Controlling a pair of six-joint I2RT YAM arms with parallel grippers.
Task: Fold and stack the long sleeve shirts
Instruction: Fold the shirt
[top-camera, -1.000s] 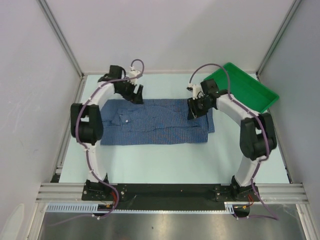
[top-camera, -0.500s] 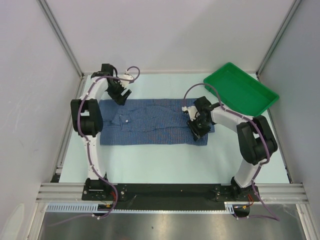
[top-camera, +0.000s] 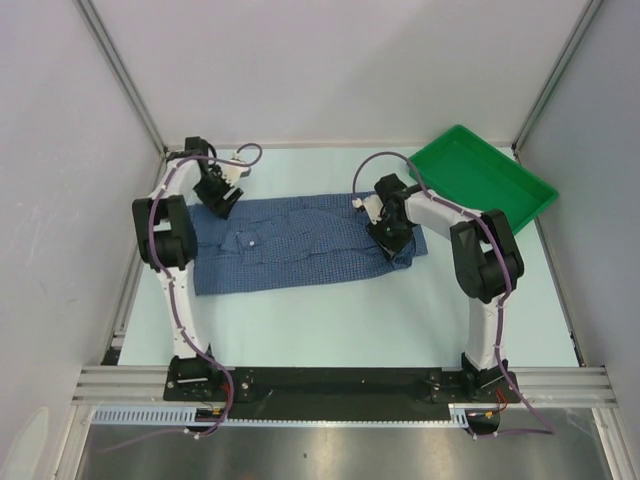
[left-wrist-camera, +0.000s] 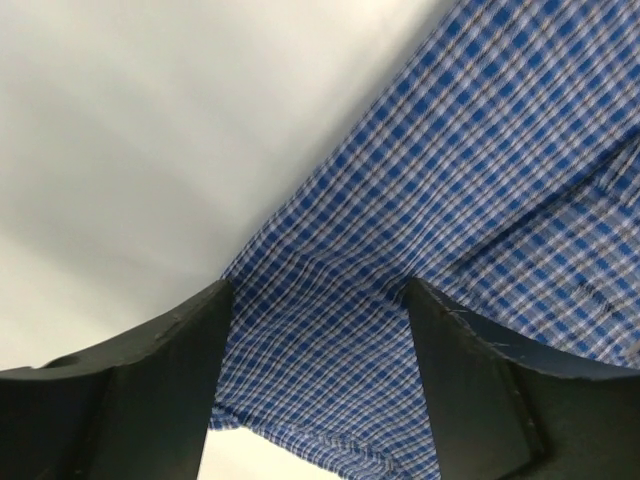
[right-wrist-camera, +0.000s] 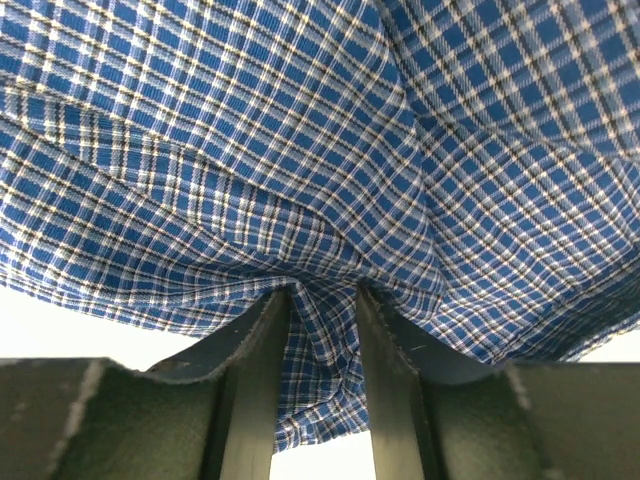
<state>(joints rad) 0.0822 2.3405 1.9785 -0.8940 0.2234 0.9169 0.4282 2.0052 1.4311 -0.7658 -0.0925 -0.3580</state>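
The blue checked long sleeve shirt (top-camera: 290, 245) lies spread flat across the middle of the table, collar to the left. My left gripper (top-camera: 216, 194) is open at the shirt's far left corner. In the left wrist view, the left gripper (left-wrist-camera: 320, 300) has its jaws set wide either side of the shirt's hem (left-wrist-camera: 330, 400). My right gripper (top-camera: 386, 226) sits on the shirt's right end. In the right wrist view, the right gripper (right-wrist-camera: 322, 300) is partly open around a bunched fold of the shirt (right-wrist-camera: 320, 370).
A green plastic tray (top-camera: 520, 205) stands at the far right corner, just behind the right arm. Grey walls close off the left, right and back. The pale table (top-camera: 330, 330) is bare in front of the shirt.
The left gripper moved left and down to the shirt's far left corner. The right gripper dropped onto the right end and has cloth between its jaws, and that end has bunched up and shifted.
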